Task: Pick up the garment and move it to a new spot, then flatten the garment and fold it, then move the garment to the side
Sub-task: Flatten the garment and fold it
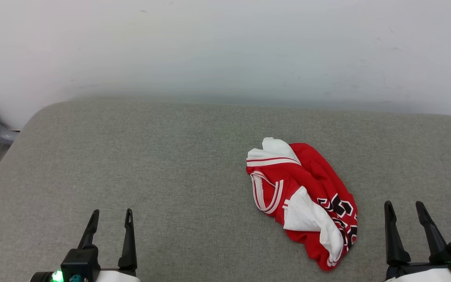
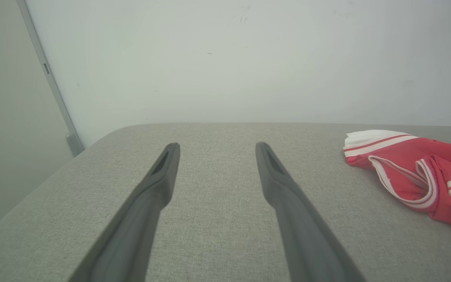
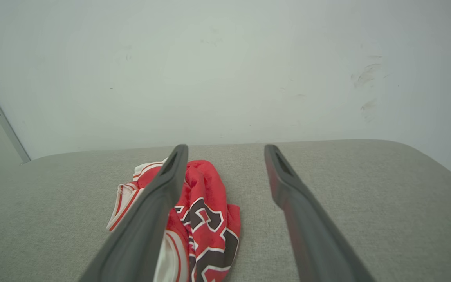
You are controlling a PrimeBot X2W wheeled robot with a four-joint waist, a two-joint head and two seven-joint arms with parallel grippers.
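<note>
Grey counter [image 1: 170, 176] with a crumpled shirt [image 1: 303, 196]
The shirt lies bunched right of centre: light, limp, probably best pinched at a raised red fold. Left tool [image 1: 112, 211] and right tool [image 1: 403, 203] stand wide open, empty.

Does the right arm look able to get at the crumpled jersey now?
Probably yes: the open right pincer sits close beside the jersey, with bare grey surface between them.

Bright, flat, diffuse light all over, no glare; only a faint soft shadow under the garment [image 1: 307, 184]. Head view sharp; 2 wrist views mildly hazy, grey surface [image 2: 210, 235] edge bowed, fingers [image 2: 131, 235] blurred near the lens.
</note>
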